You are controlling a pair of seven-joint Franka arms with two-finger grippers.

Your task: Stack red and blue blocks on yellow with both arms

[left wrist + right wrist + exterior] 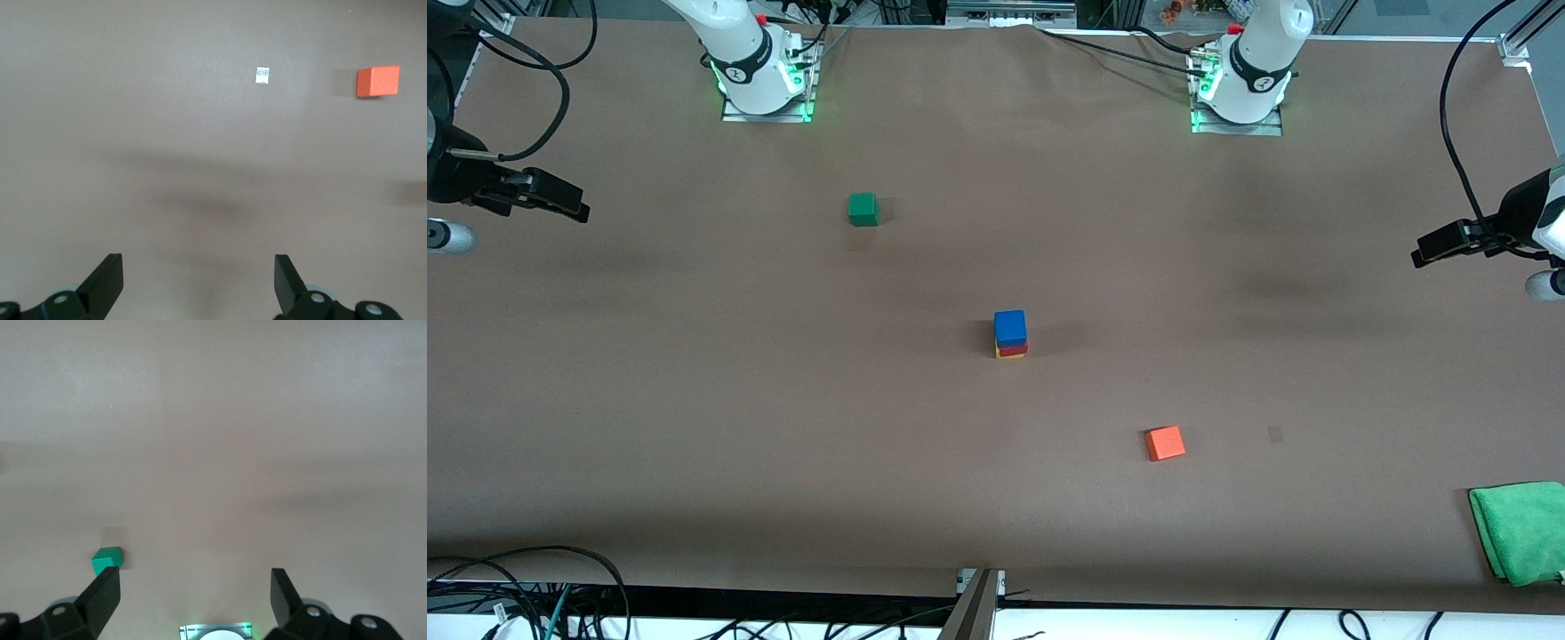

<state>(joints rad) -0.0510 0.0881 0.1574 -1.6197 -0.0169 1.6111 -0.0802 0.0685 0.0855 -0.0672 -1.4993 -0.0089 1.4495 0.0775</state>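
The right arm's black two-finger gripper (560, 203) waits high over the right arm's end of the brown table (694, 373), fingers spread wide and holding nothing, with the dark green cube (863, 209) resting apart. Mid-table the small matte bright blue cube (1010, 326) sits on the deep red cube (1013, 349), which sits on the bright yellow cube (1009, 356); all look light, rigid and easily toppled, best pinched across two flat opposite sides. Nearer the front camera lie the orange-red cube (1165, 443) and a folded green cloth (1520, 530), while the left arm's black gripper (1440, 249) hangs empty with fingers parted over its own end.
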